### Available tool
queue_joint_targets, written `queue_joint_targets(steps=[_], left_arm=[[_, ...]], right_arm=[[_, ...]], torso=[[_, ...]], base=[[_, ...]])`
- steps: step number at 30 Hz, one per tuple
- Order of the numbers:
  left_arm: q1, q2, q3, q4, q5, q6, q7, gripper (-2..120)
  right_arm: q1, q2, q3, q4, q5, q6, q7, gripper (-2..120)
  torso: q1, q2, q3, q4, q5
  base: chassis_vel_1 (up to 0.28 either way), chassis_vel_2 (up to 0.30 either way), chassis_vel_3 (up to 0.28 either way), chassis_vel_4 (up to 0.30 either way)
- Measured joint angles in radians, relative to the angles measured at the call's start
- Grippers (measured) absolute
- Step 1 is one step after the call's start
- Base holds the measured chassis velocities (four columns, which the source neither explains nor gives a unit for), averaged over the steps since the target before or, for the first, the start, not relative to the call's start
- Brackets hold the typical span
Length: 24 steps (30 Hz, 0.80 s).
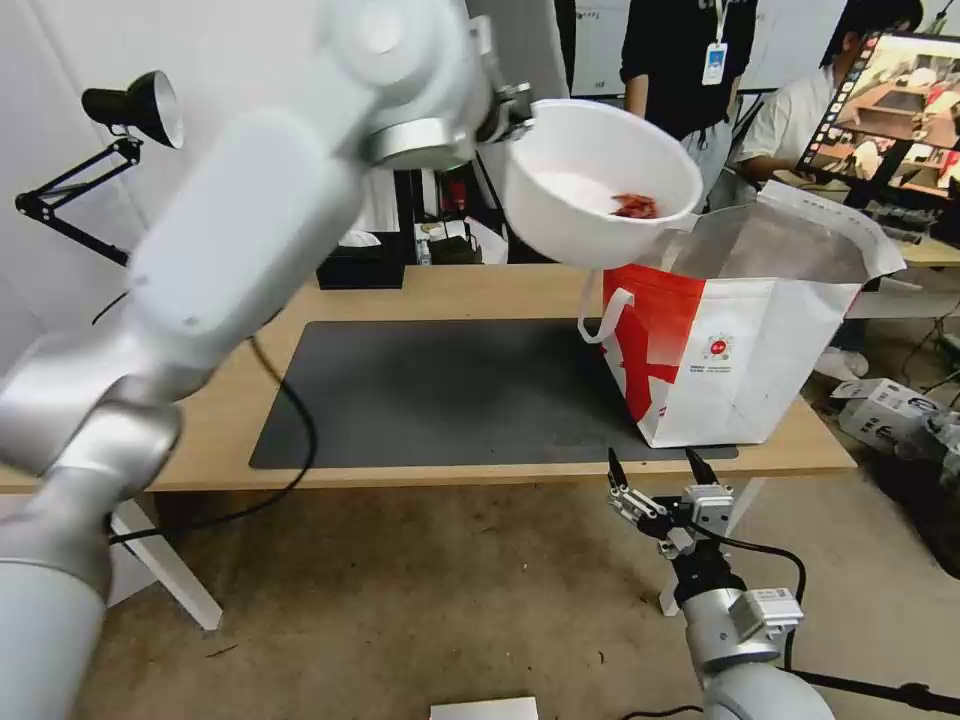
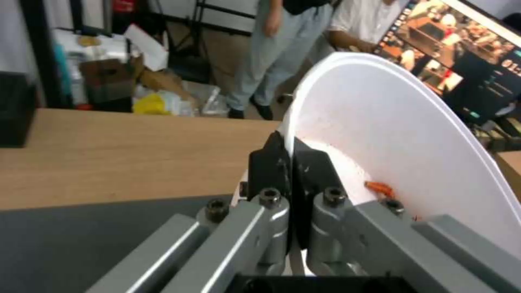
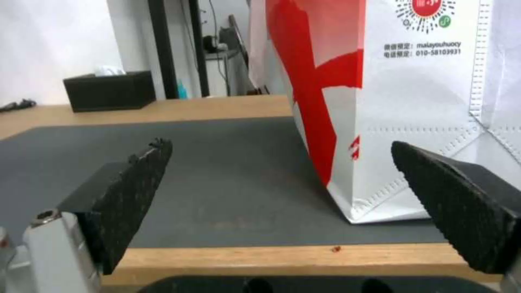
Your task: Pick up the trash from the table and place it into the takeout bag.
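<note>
Bowl (image 1: 600, 185) tilted above takeout bag (image 1: 740, 350) on tabletop (image 1: 450, 290) | left pincer (image 2: 293, 162) clamped on bowl rim | right pincer (image 1: 660, 465) apart, above tabletop height

bowl (image 1: 600, 185) above bag (image 1: 740, 350) rim, left side | bag on mat (image 1: 440, 395), right end | mat on table (image 1: 480, 290)

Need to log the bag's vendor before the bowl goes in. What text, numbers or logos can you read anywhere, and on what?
"malayouhuocy" on the white side of the takeout bag, under its round logo.
"010-58103931" on the same bag, the line below.
Chinese characters before both lines: "微信预定" and "电话预定".
Round red logo on the bag, ringed with dots: its characters are blurred.
Badge on the person behind the table: unreadable.
Monitor at the back: no legible text.
White bowl held by the left pincer: no markings.
</note>
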Motion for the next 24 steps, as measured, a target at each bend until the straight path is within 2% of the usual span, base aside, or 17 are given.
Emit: queue_joint_targets(steps=[3, 4, 7, 8, 10, 11, 12, 15, 16, 19, 20, 23, 24], left_arm=[[-0.004, -0.113, -0.007, 0.079, 0.066, 0.001, 0.026, 0], [-0.004, -0.113, -0.007, 0.079, 0.066, 0.001, 0.026, 0], [-0.008, -0.210, -0.021, 0.155, 0.143, 0.004, 0.065, 0], [-0.008, -0.210, -0.021, 0.155, 0.143, 0.004, 0.065, 0], [-0.006, -0.262, -0.025, 0.212, 0.211, 0.003, 0.116, 0], [-0.004, -0.276, -0.016, 0.234, 0.249, -0.005, 0.162, 0], [-0.004, -0.276, -0.016, 0.234, 0.249, -0.005, 0.162, 0], [0.018, -0.282, 0.030, 0.269, 0.386, -0.036, 0.310, 0], [0.018, -0.282, 0.030, 0.269, 0.386, -0.036, 0.310, 0], [0.055, -0.279, 0.058, 0.293, 0.505, -0.094, 0.425, 0], [0.055, -0.279, 0.058, 0.293, 0.505, -0.094, 0.425, 0], [0.078, -0.276, 0.072, 0.301, 0.569, -0.133, 0.497, 0], [0.078, -0.276, 0.072, 0.301, 0.569, -0.133, 0.497, 0]], right_arm=[[0.002, -0.002, -0.003, 0.008, 0.011, -0.007, 0.003, 100], [0.002, -0.002, -0.003, 0.008, 0.011, -0.007, 0.003, 100], [0.006, 0.000, -0.010, 0.010, 0.012, -0.008, 0.004, 100], [0.006, 0.000, -0.010, 0.010, 0.012, -0.008, 0.004, 100], [0.009, 0.003, -0.016, 0.013, 0.012, -0.009, 0.005, 100], [0.011, 0.003, -0.020, 0.016, 0.012, -0.009, 0.007, 100], [0.011, 0.003, -0.020, 0.016, 0.012, -0.009, 0.007, 100], [0.012, 0.004, -0.025, 0.028, 0.016, -0.012, 0.014, 100], [0.012, 0.004, -0.025, 0.028, 0.016, -0.012, 0.014, 100], [0.011, 0.007, -0.027, 0.032, 0.018, -0.013, 0.018, 100], [0.011, 0.007, -0.027, 0.032, 0.018, -0.013, 0.018, 100], [0.023, 0.010, -0.033, 0.030, 0.021, -0.015, 0.019, 100], [0.023, 0.010, -0.033, 0.030, 0.021, -0.015, 0.019, 100]], torso=[[0.000, 0.000, 0.000, -0.0001, 0.0003], [0.000, 0.000, 0.000, -0.0001, 0.0003], [0.000, 0.000, 0.000, -0.0004, 0.0003], [0.000, 0.000, 0.000, -0.0004, 0.0003], [0.000, 0.000, 0.000, -0.0002, 0.0003], [0.000, 0.000, 0.000, -0.0004, 0.0003], [0.000, 0.000, 0.000, -0.0004, 0.0003], [0.000, 0.000, 0.000, -0.0001, 0.0000], [0.000, 0.000, 0.000, -0.0001, 0.0000], [0.000, 0.000, 0.000, 0.0002, -0.0001], [0.000, 0.000, 0.000, 0.0002, -0.0001], [0.000, 0.000, 0.000, 0.0002, -0.0001], [0.000, 0.000, 0.000, 0.0002, -0.0001]], base=[[0.000, 0.000, 0.000, 0.000], [0.000, 0.000, 0.000, 0.000], [0.000, 0.000, 0.000, 0.000], [0.000, 0.000, 0.000, 0.000], [0.000, 0.000, 0.000, 0.000], [0.000, 0.000, 0.000, 0.000], [0.000, 0.000, 0.000, 0.000], [0.000, 0.000, 0.000, 0.000], [0.000, 0.000, 0.000, 0.000], [0.000, 0.000, 0.000, 0.000], [0.000, 0.000, 0.000, 0.000], [0.000, 0.000, 0.000, 0.000], [0.000, 0.000, 0.000, 0.000]])
